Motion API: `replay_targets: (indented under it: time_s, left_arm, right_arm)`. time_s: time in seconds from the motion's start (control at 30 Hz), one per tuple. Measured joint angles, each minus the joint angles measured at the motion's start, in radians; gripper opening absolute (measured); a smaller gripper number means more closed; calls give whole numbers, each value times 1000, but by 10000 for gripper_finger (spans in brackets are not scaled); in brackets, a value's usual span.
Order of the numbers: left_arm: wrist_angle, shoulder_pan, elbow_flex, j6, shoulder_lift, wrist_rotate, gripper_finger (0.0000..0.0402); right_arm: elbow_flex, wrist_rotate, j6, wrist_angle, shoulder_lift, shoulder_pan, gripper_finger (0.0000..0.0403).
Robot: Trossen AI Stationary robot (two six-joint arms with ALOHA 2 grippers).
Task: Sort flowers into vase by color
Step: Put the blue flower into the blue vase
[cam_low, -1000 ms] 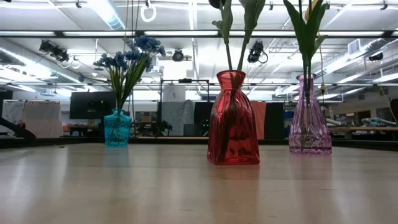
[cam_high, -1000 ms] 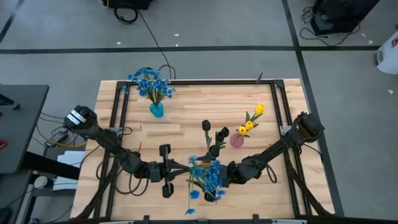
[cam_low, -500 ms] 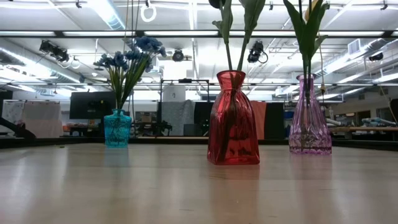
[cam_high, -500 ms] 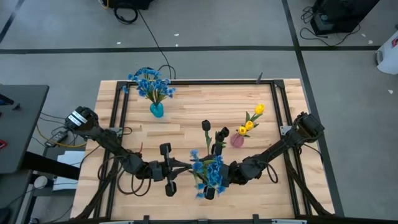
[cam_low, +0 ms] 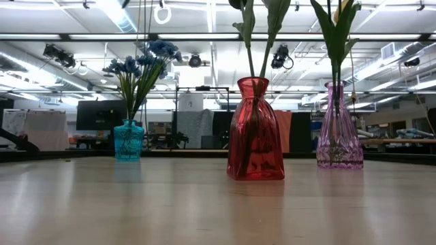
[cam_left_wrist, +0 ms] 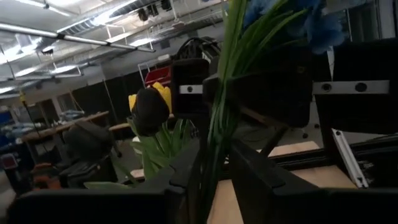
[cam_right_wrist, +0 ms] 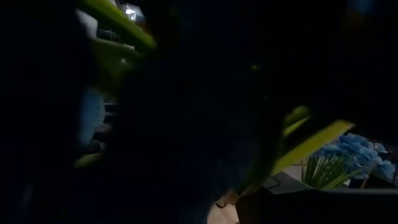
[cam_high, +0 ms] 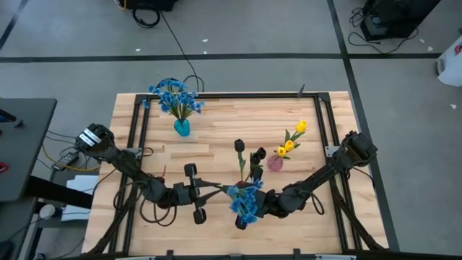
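A bunch of blue flowers [cam_high: 245, 201] hangs above the table's near middle, its green stems [cam_high: 220, 189] running toward the table's left. My right gripper [cam_high: 258, 203] is shut on it from the right, just under the blossoms. My left gripper [cam_high: 211, 189] stands open around the stems' lower part [cam_left_wrist: 213, 158], with a gap showing beside one finger [cam_left_wrist: 249, 171]. More blue flowers stand in the blue vase [cam_high: 181, 128], dark tulips in the red vase [cam_low: 255, 129], and yellow tulips in the pink vase [cam_high: 275, 162]. My right gripper pinches the bundled stems close below the blossoms [cam_left_wrist: 231, 81], coming about level from the table's right. The bunch is lifted clear of the table, with its stems pointing left. My left gripper has the stems between its fingers; whether they touch, I cannot tell.
The red vase [cam_high: 249, 173] stands just beyond the held bunch, and the pink vase [cam_low: 338, 129] is to its right. The blue vase [cam_low: 129, 141] is at the far left. A dark metal frame [cam_high: 137, 130] runs along the table's edges. Bare wood lies in front of the vases.
Both grippers have rolled at the wrist while staying in place. The bunch has turned with them: blossoms that reached toward the near edge a second ago now sit gathered in front of my right gripper.
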Motion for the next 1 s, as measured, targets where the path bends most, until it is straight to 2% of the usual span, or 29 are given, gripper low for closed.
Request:
replay_targets:
  time_s: [0.13, 0.43, 0.53, 0.63, 0.8, 1.0]
  left_arm:
    - [-16, -7, 0, -21, 0, -19, 113]
    - [-62, -56, 0, 31, -21, -208, 167]
    - [-142, -60, 20, -2, -21, -253, 173]
    - [-293, -58, 63, -66, -21, -292, 174]
    - [-573, -59, 159, -187, -21, -285, 174]
    - [-809, -60, 263, -269, -21, -160, 174]
  right_arm:
    - [0, 51, 7, 0, -1, 10, 55]
    - [0, 259, -41, -4, -1, 49, 55]
    - [0, 305, -42, -8, -2, 55, 55]
    - [0, 306, -24, -32, -2, 56, 55]
    - [13, 250, 41, -122, -3, 56, 55]
    - [158, 172, 118, -442, -3, 53, 55]
